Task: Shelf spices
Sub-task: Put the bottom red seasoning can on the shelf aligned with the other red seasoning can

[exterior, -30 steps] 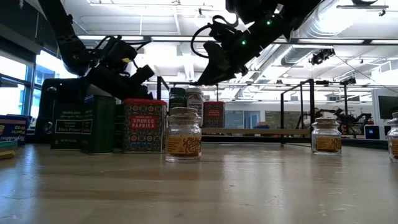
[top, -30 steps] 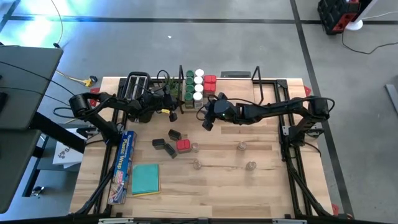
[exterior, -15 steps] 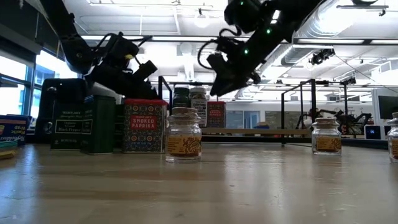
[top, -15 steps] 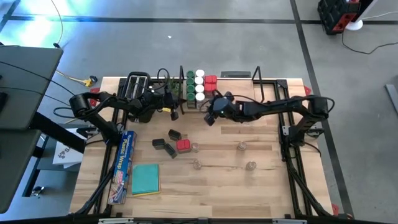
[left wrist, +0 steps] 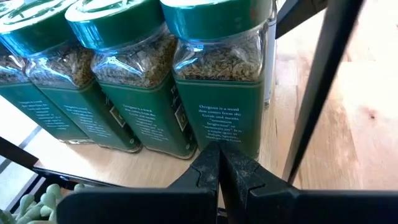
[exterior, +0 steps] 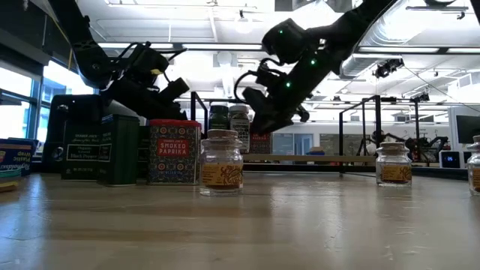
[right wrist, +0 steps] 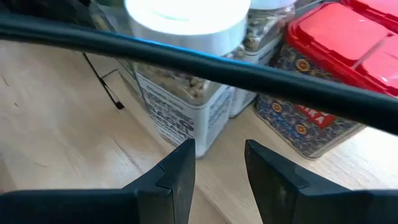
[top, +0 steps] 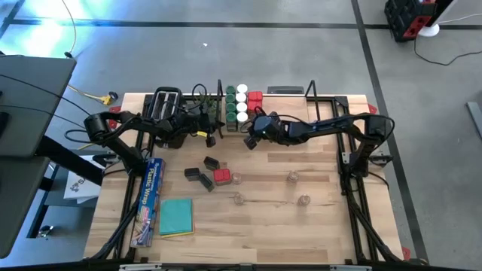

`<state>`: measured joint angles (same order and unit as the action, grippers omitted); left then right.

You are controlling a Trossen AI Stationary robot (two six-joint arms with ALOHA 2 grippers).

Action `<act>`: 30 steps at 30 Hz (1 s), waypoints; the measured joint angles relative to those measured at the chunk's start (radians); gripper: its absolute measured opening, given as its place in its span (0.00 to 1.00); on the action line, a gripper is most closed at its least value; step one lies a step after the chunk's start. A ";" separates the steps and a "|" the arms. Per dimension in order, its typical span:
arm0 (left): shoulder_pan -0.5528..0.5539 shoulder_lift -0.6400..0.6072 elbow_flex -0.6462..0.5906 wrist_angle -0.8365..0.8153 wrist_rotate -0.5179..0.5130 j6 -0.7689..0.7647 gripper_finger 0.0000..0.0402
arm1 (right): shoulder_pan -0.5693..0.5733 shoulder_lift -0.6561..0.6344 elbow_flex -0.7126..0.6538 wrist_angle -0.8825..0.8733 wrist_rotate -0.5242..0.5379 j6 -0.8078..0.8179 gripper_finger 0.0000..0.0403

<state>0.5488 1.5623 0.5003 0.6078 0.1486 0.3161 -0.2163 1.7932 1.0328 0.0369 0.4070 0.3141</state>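
Fingers of the right gripper were spread apart and empty, poised just in front of a white-lidded jar that stood on the shelf beside red tins. One second earlier this gripper hung higher and farther out over the worktop; it had since swung in and dropped low toward the rack, which suggested it was reaching to straighten or seat that jar. Fingers of the left gripper were pressed together, empty, close to the nearest of 4 green-lidded jars in a row on the shelf, and had barely moved. Much of the task remained: 3 dark tins, a red paprika tin and 4 tiny clear jars sat on the worktop, well apart from the shelf.
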 joint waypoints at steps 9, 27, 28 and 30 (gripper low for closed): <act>0.000 0.000 0.000 -0.003 0.000 -0.018 0.00 | 0.009 0.001 0.000 0.072 -0.057 -0.027 0.33; 0.000 0.000 -0.001 -0.010 -0.002 -0.032 0.00 | -0.032 0.008 0.000 0.018 -0.071 0.048 0.33; 0.000 0.000 -0.001 -0.009 -0.002 -0.035 0.00 | -0.032 0.008 0.000 0.030 -0.083 0.048 0.33; 0.000 0.000 -0.001 -0.009 -0.002 -0.039 0.00 | -0.032 0.008 0.000 0.035 -0.091 0.047 0.33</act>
<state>0.5484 1.5623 0.4992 0.5991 0.1463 0.2771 -0.2480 1.8011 1.0328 0.0720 0.3163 0.3610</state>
